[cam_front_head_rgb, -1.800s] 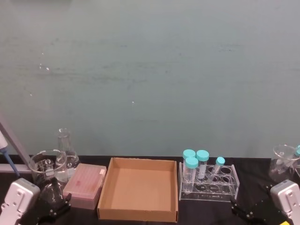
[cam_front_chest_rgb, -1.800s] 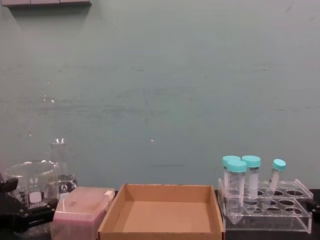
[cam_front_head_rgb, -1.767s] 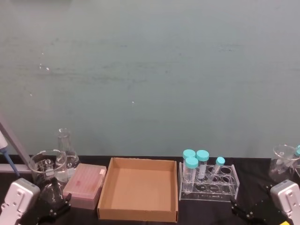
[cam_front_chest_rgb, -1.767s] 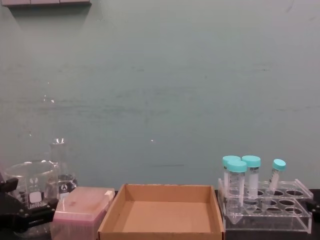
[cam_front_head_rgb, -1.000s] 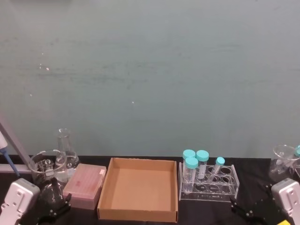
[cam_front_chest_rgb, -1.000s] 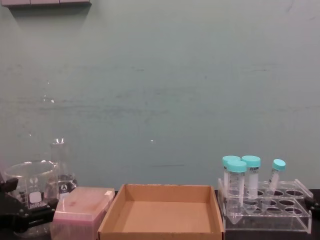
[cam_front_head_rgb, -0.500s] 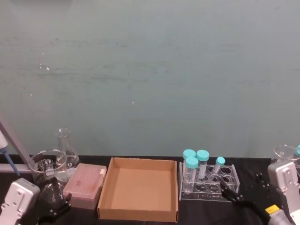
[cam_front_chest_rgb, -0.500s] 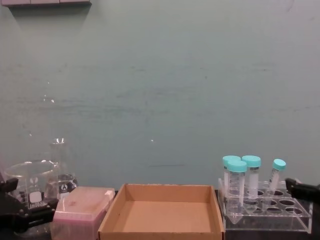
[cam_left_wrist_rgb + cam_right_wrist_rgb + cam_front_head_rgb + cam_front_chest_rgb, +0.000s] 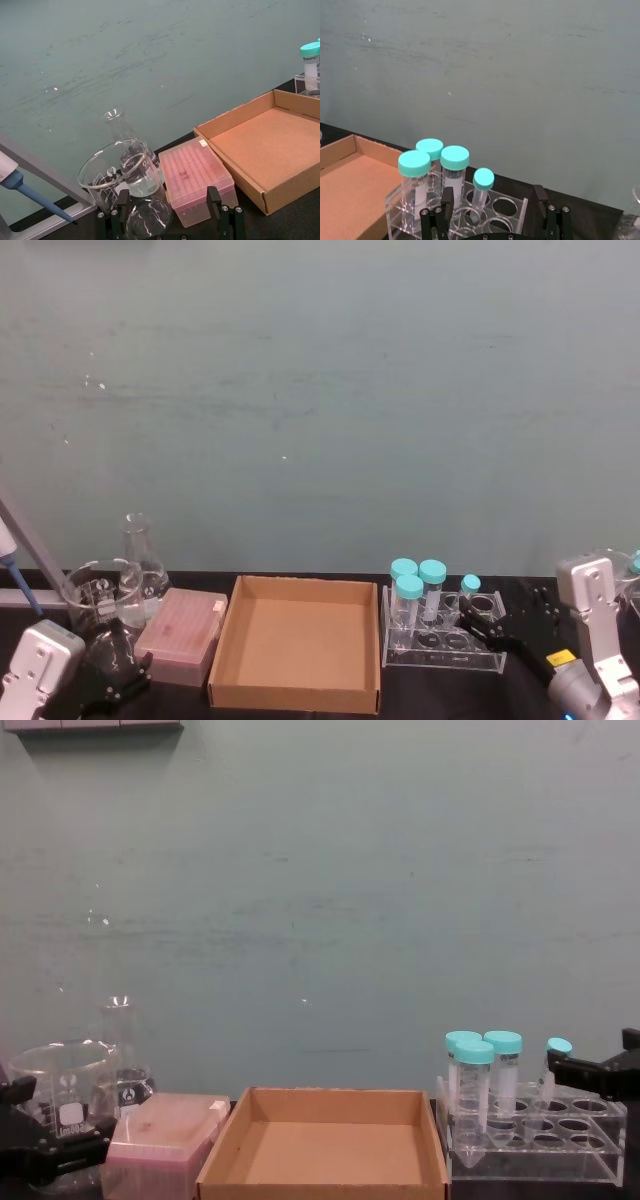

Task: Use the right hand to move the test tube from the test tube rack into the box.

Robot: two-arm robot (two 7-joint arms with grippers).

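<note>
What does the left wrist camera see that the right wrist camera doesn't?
Left wrist camera, not the right: a glass beaker, a cone-shaped flask, a pink box, a blue-tipped pipette, and the open left gripper close to them.

Right wrist camera, not the left: the slim test tube with its small teal cap, standing in the clear rack, and the open right gripper just in front of it.

Both: the brown cardboard box, a wide tube with a big teal cap, and the green wall.
</note>
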